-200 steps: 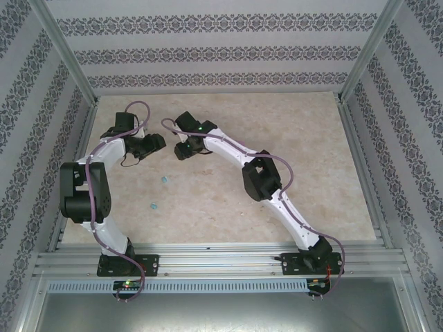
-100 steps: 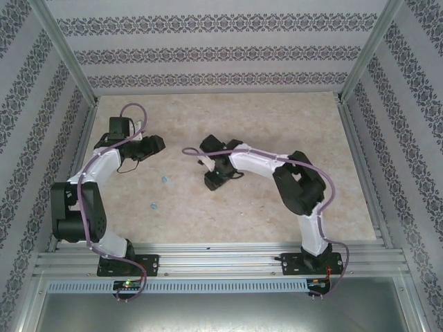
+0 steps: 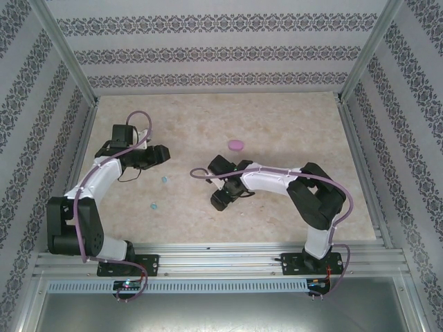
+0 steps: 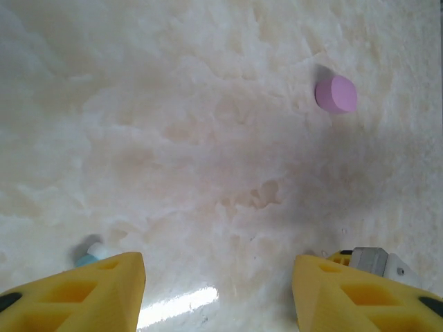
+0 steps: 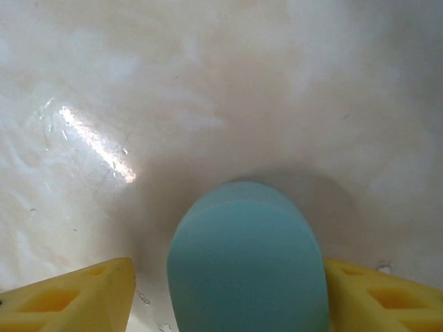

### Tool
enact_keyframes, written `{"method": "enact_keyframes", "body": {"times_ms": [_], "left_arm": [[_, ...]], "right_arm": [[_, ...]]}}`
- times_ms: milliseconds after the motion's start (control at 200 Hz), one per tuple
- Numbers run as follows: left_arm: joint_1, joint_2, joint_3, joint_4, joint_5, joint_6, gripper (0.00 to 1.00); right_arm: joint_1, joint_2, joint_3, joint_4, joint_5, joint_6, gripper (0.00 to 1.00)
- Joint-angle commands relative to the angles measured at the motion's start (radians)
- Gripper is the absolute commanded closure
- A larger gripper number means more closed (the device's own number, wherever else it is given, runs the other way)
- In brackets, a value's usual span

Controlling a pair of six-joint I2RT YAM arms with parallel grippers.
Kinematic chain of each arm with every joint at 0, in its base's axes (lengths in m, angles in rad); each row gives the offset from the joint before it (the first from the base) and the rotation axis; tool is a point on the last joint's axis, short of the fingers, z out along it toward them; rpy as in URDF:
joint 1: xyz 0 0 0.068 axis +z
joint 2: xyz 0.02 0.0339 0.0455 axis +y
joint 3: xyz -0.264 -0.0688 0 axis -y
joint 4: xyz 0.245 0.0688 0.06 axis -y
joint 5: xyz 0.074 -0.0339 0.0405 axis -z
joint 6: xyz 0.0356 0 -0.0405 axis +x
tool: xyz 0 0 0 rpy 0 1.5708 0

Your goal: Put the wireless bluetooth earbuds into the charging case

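On beige table (image 4: 208,138): tiny turquoise-and-white earbud (image 4: 90,253), pebble-like.

On the table (image 3: 297,131), the first case (image 3: 237,144) lies mid-frame, upper earbud (image 3: 165,179) and lower earbud (image 3: 154,205) to its lower left, second case (image 5: 246,263) inside the right gripper (image 3: 221,201).

This looks like a robotics lab test cell. Two robot arms, the left arm (image 3: 97,176) and the right arm (image 3: 270,178), are bolted to an aluminium rail (image 3: 221,257) at the near edge of a marble-patterned surface (image 3: 291,117). Aluminium frame posts (image 3: 66,55) and wallpaper-covered panels (image 3: 214,52) box it in, and a slotted cable duct (image 3: 221,285) runs along the front.
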Motion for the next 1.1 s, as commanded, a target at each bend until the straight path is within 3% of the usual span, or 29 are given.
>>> {"method": "enact_keyframes", "body": {"times_ms": [0, 260, 555, 639, 889, 1094], "left_arm": [[-0.010, -0.041, -0.010, -0.056, 0.011, 0.045, 0.43], [-0.012, -0.114, -0.034, -0.022, 0.088, 0.136, 0.42], [-0.063, -0.336, -0.150, 0.253, 0.241, 0.174, 0.44], [-0.093, -0.349, -0.125, 0.239, 0.230, 0.127, 0.45], [-0.255, -0.281, 0.054, -0.011, 0.142, -0.067, 0.48], [-0.367, -0.227, 0.089, -0.016, 0.215, -0.245, 0.48]], "right_arm": [[0.026, 0.022, -0.004, -0.010, 0.067, -0.005, 0.34], [0.048, 0.005, 0.002, -0.029, 0.088, -0.032, 0.62], [0.042, -0.297, -0.013, -0.128, -0.033, -0.122, 0.68], [0.037, -0.378, 0.021, -0.177, -0.044, -0.137, 0.68], [0.003, -0.535, 0.103, -0.211, -0.098, -0.118, 0.69], [-0.008, -0.587, 0.105, -0.180, -0.107, -0.090, 0.69]]}}
